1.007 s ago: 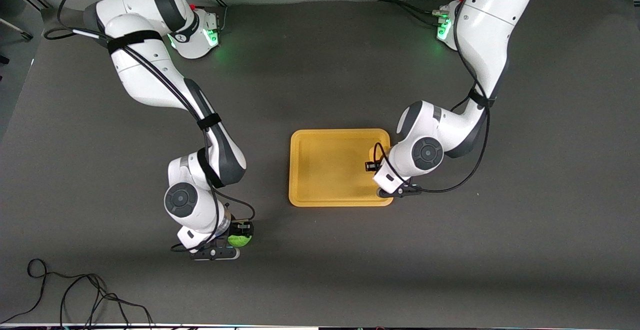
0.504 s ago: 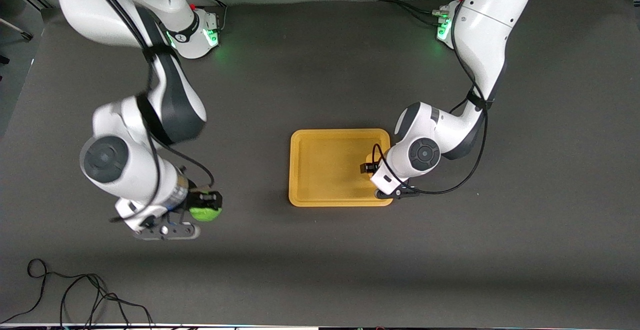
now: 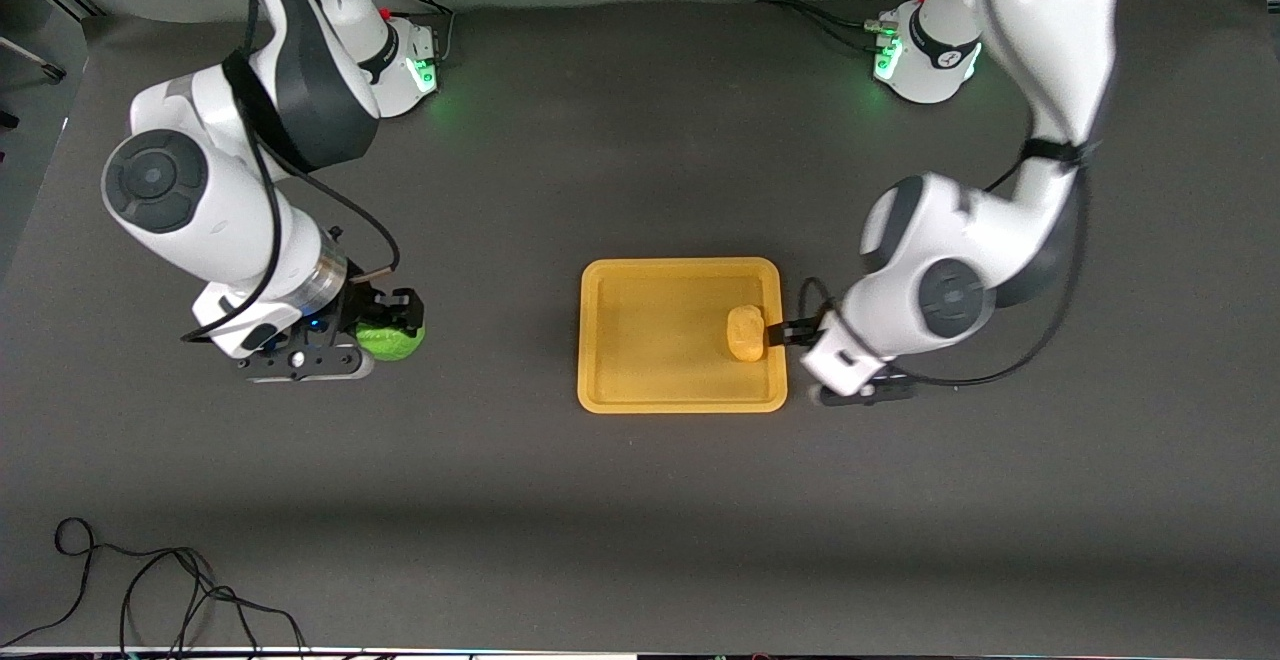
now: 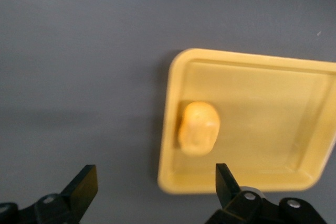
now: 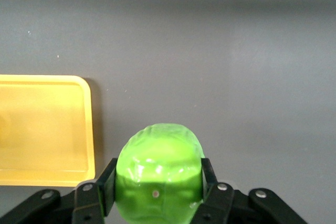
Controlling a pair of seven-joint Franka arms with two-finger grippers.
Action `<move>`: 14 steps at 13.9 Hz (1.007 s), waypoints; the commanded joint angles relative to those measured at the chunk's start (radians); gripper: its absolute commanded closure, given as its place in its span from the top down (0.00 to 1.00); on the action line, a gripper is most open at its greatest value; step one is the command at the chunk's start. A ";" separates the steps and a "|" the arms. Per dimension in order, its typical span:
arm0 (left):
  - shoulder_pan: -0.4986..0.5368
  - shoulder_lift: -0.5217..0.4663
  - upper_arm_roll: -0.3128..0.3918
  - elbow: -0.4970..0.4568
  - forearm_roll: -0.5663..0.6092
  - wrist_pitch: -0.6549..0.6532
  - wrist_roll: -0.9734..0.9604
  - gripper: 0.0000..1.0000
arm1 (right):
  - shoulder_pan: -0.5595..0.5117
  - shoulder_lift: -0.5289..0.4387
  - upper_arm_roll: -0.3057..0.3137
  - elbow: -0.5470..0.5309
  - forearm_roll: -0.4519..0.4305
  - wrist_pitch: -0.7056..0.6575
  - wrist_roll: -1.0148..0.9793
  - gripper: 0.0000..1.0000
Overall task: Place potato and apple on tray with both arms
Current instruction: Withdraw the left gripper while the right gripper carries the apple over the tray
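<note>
The yellow-orange tray (image 3: pixel 640 380) lies mid-table. The potato (image 3: pixel 744 332) lies in it, close to the rim at the left arm's end; it also shows in the left wrist view (image 4: pixel 198 127) on the tray (image 4: pixel 273 82). My left gripper (image 3: pixel 785 334) is open and empty, raised over that tray rim beside the potato; its fingertips (image 4: pixel 84 184) frame the rim. My right gripper (image 3: pixel 395 315) is shut on the green apple (image 3: pixel 390 338) and holds it above the table toward the right arm's end, apart from the tray. In the right wrist view the apple (image 5: pixel 159 174) sits between the fingers, the tray (image 5: pixel 88 129) off to one side.
Dark grey mat (image 3: pixel 620 500) covers the table. A loose black cable (image 3: pixel 150 590) lies at the table's near edge toward the right arm's end. The arm bases (image 3: pixel 400 65) glow green along the top of the front view.
My left gripper has let go of the potato, which now lies in the tray, and has drawn back off it. My right gripper has lifted the apple and carried it away from the front camera.
</note>
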 commanded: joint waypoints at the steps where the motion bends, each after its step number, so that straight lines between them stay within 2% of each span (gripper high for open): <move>1: 0.104 -0.159 -0.002 -0.041 0.087 -0.100 0.106 1.00 | 0.100 -0.014 -0.004 -0.040 -0.007 0.035 0.149 0.54; 3: 0.182 -0.243 0.000 -0.045 0.128 -0.143 0.252 1.00 | 0.187 0.013 -0.004 -0.032 -0.011 0.073 0.275 0.54; 5: 0.242 -0.356 0.000 -0.086 0.154 -0.138 0.337 1.00 | 0.276 0.077 -0.004 0.020 -0.018 0.104 0.419 0.54; 8: 0.317 -0.515 0.009 -0.227 0.186 -0.053 0.478 1.00 | 0.423 0.252 -0.007 0.237 -0.034 0.098 0.684 0.54; 10: 0.328 -0.512 0.012 -0.229 0.175 -0.056 0.481 1.00 | 0.467 0.341 -0.006 0.314 -0.064 0.099 0.771 0.53; 12: 0.328 -0.510 0.012 -0.229 0.175 -0.069 0.473 1.00 | 0.467 0.403 -0.007 0.316 -0.070 0.136 0.771 0.53; 14: 0.330 -0.509 0.015 -0.209 0.175 -0.108 0.487 1.00 | 0.467 0.475 -0.007 0.296 -0.125 0.274 0.776 0.53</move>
